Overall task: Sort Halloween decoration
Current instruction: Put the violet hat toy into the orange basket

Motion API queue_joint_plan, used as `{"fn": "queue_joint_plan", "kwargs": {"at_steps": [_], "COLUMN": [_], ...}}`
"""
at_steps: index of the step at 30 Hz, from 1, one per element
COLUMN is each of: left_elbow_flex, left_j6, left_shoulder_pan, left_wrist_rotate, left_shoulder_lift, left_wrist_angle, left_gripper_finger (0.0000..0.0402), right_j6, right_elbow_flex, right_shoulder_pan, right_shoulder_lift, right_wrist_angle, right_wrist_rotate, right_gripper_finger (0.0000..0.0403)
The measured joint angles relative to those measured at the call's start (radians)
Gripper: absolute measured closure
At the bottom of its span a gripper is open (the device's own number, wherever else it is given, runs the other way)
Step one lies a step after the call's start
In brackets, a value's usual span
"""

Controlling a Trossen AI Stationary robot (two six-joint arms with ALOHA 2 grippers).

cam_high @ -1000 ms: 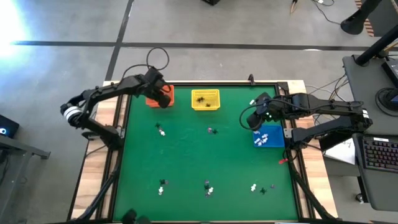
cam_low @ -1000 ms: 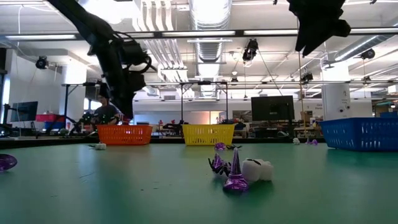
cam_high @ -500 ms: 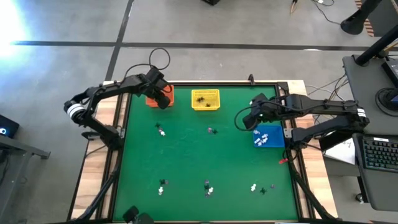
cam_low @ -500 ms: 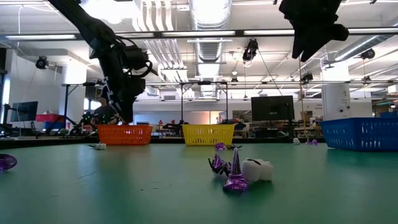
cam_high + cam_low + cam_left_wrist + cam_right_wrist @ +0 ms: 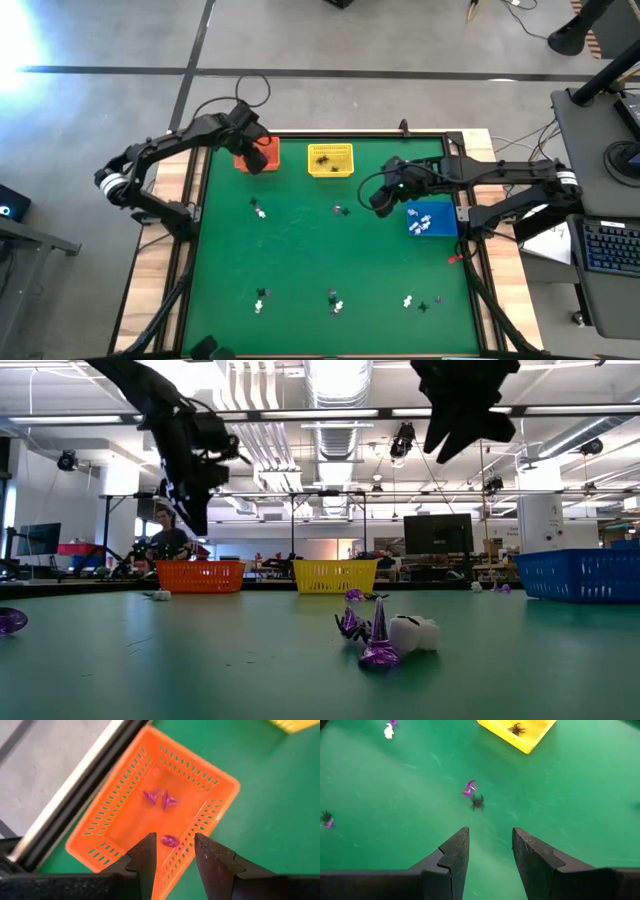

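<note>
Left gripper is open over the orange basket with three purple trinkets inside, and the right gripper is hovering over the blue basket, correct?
Not quite. The right gripper hangs over bare green table, beside the blue basket, as the high view shows. The rest holds: the left gripper is open over the orange basket, with three purple trinkets inside.

Green table (image 5: 310, 250): orange basket (image 5: 262, 155) at 11 o'clock, yellow basket (image 5: 331, 160) at 12, blue basket (image 5: 434, 219) at 3. Loose trinkets (image 5: 336, 303) lie near centre and along the 6 o'clock edge.
</note>
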State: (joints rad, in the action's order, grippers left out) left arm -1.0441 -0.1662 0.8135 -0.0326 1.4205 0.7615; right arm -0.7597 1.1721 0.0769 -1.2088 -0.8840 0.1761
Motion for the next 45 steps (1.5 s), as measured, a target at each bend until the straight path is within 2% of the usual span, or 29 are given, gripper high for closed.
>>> {"fn": "queue_joint_plan", "kwargs": {"at_steps": [5,10,14,20,28,32,35,45], "left_elbow_flex": [-0.027,-0.027,-0.027,-0.027,-0.027,-0.018,0.002,0.075], "left_j6": [-0.006,-0.005,0.019,0.018,0.017,-0.021,-0.037,-0.041], "left_shoulder_pan": [0.000,0.000,0.000,-0.001,-0.001,-0.001,-0.004,-0.008], "left_wrist_rotate": [0.047,0.124,0.166,0.201,0.204,0.300,0.359,0.358], "left_shoulder_lift": [-0.081,-0.182,-0.257,-0.341,-0.363,-0.351,-0.350,-0.374], "left_wrist_angle": [0.037,0.085,0.107,0.127,0.164,0.259,0.311,0.357], "left_gripper_finger": [0.0286,0.0286,0.0286,0.0286,0.0286,0.0286,0.0286,0.0287], "right_j6": [-0.056,-0.068,-0.062,-0.005,0.090,0.112,0.132,0.100], "right_elbow_flex": [0.000,0.000,0.000,0.059,0.195,0.244,0.272,0.295], "right_shoulder_pan": [-0.002,-0.002,-0.002,0.003,0.009,0.009,0.011,0.023], "right_shoulder_lift": [-0.037,-0.097,-0.157,-0.268,-0.416,-0.462,-0.476,-0.441], "right_wrist_angle": [0.004,0.073,0.145,0.165,0.159,0.154,0.147,0.091], "right_wrist_rotate": [0.033,0.021,-0.025,-0.005,0.008,0.007,0.008,0.004], "right_gripper_finger": [0.0261,0.0259,0.0245,0.0222,0.0220,0.0220,0.0219,0.0218]}}
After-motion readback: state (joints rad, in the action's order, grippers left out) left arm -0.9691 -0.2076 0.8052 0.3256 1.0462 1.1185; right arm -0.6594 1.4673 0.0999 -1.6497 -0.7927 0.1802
